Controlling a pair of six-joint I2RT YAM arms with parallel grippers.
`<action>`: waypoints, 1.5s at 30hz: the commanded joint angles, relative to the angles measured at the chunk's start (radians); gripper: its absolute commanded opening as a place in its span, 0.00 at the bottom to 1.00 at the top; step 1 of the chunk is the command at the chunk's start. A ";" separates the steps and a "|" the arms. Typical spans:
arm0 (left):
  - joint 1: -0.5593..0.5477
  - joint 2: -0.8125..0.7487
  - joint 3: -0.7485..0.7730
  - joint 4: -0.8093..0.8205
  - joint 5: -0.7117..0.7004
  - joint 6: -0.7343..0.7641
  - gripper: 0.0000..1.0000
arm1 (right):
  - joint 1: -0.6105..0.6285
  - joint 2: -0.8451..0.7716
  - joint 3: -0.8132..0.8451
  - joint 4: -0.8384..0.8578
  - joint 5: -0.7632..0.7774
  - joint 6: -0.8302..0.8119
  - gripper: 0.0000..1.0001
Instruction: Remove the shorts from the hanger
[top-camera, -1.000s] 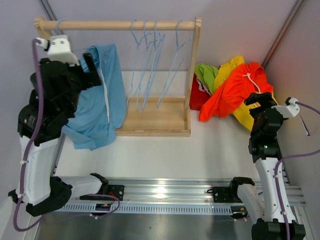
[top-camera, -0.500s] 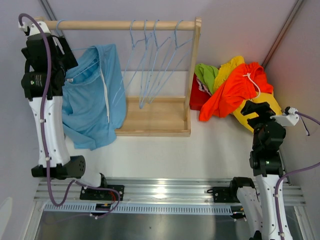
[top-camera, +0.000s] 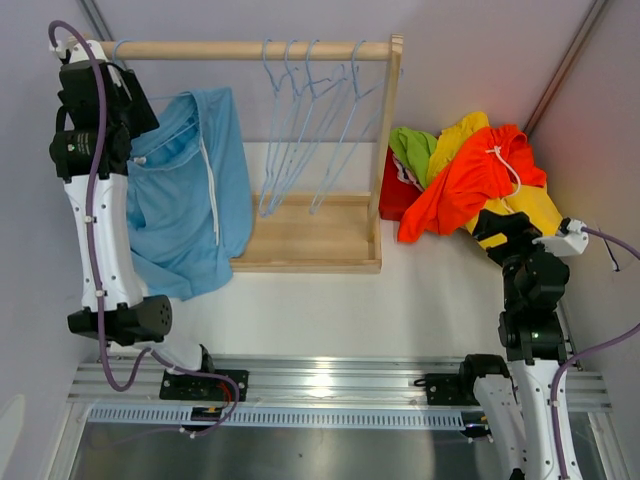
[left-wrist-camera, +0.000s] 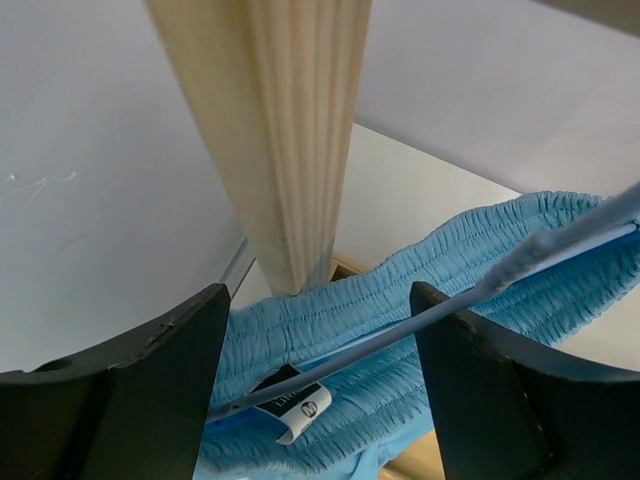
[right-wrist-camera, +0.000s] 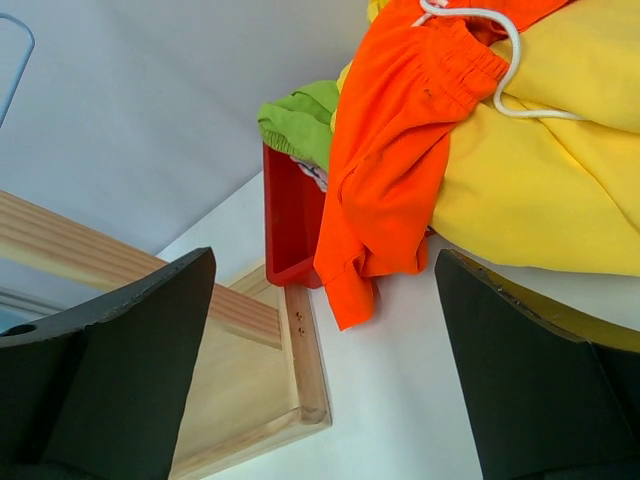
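The light blue shorts (left-wrist-camera: 470, 250) hang just beyond the left gripper (left-wrist-camera: 318, 330), its jaws apart. The right gripper (right-wrist-camera: 322, 265) gapes empty, near the orange-red shorts (right-wrist-camera: 400, 130).

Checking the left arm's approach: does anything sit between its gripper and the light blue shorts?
Nothing blocks the left gripper from the light blue shorts; only the hanger wire crosses their waistband, beside the wooden post.

Light blue shorts (top-camera: 190, 210) hung left, seemingly skewed, 3 pairs heaped right, orange-red (top-camera: 465, 180), yellow (top-camera: 530, 205), lime (top-camera: 415, 150)
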 joint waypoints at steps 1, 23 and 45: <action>0.012 0.014 0.059 0.031 0.029 -0.011 0.79 | 0.010 -0.014 0.024 -0.006 -0.013 -0.020 0.98; 0.044 -0.195 -0.278 0.169 0.291 -0.061 0.00 | 0.011 -0.065 0.089 -0.095 0.012 -0.006 0.96; -0.198 -0.423 -0.178 0.158 0.437 -0.021 0.00 | 0.011 -0.106 0.081 0.026 -0.109 -0.043 0.97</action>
